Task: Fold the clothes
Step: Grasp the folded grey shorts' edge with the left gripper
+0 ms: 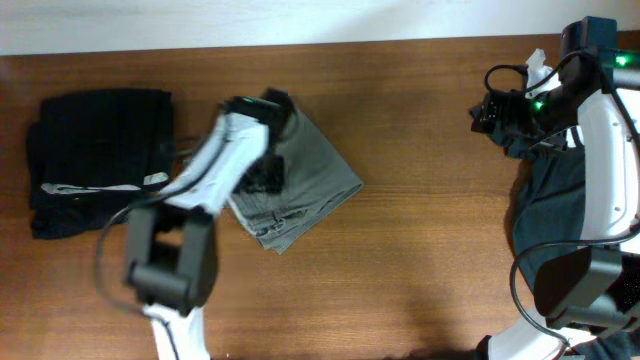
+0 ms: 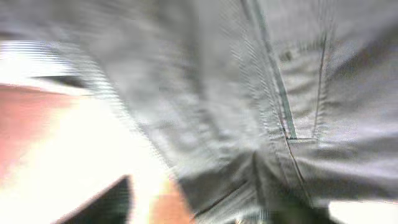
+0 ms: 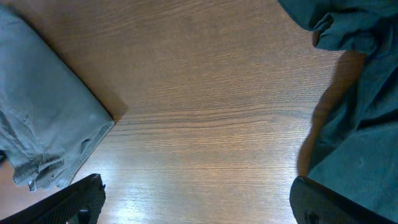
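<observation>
The clothes, grey-khaki shorts (image 1: 315,175), lie folded into a compact slanted packet on the wooden table (image 1: 420,220), left of centre. My left gripper (image 1: 266,178) hangs directly over their left part. In the blurred left wrist view the shorts (image 2: 249,93) fill nearly everything, seams and a pocket edge showing. The left gripper (image 2: 199,213) looks open, one dark finger (image 2: 106,200) standing well off to the left. My right gripper (image 3: 205,205) is wide open over bare wood, with the shorts' hem (image 3: 43,118) far to its left. Seen from overhead, the right gripper (image 1: 495,110) is at the far right.
A stack of folded black garments (image 1: 100,150) with a white stripe lies at the table's left end. A heap of dark teal cloth (image 1: 545,200) lies under the right arm at the right edge, and in the right wrist view this teal cloth (image 3: 364,106) sits beside the right finger.
</observation>
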`<action>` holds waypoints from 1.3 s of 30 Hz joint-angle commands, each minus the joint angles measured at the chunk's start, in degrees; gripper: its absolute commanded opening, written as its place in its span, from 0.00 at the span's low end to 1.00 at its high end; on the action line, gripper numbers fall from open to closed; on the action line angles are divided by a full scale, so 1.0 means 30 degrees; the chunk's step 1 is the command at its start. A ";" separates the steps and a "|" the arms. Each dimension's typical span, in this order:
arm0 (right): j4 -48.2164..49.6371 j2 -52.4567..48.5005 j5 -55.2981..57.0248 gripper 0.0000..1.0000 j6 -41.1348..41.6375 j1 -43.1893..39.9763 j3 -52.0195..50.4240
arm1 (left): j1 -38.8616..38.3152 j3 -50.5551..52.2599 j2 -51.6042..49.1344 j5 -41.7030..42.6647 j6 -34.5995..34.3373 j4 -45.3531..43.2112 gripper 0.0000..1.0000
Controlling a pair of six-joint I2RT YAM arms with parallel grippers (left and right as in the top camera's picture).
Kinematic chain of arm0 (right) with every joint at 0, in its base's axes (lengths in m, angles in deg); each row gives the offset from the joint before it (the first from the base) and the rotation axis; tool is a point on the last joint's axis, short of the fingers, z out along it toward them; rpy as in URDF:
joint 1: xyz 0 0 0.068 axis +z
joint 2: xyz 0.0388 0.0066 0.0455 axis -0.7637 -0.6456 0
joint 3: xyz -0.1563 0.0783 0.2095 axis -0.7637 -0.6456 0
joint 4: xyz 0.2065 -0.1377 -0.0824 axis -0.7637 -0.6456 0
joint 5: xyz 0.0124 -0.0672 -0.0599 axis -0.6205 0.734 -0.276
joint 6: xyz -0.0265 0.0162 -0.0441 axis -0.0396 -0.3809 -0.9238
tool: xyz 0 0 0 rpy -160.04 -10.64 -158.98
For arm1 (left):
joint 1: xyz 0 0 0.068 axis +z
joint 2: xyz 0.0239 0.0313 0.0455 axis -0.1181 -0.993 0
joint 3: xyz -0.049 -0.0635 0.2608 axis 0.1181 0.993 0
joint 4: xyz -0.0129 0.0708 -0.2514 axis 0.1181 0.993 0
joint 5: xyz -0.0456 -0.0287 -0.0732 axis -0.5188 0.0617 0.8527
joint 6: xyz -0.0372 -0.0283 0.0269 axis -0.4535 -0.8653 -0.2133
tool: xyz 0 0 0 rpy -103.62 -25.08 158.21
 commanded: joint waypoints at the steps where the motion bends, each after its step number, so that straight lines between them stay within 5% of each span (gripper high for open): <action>1: 0.0007 -0.0058 0.0240 0.99 -0.0044 -0.0087 0.0000 | 0.1115 0.0000 0.1413 0.1209 -0.1231 -0.0044 0.84; 17: 0.0007 -0.0058 0.0240 0.99 -0.0044 -0.0087 0.0000 | 0.2652 0.6725 0.1282 0.5129 -0.4248 -0.6841 0.81; 39: 0.0007 -0.0058 0.0240 0.99 -0.0044 -0.0087 0.0000 | 0.2929 0.6892 0.1355 0.5384 -0.2900 -0.7723 0.82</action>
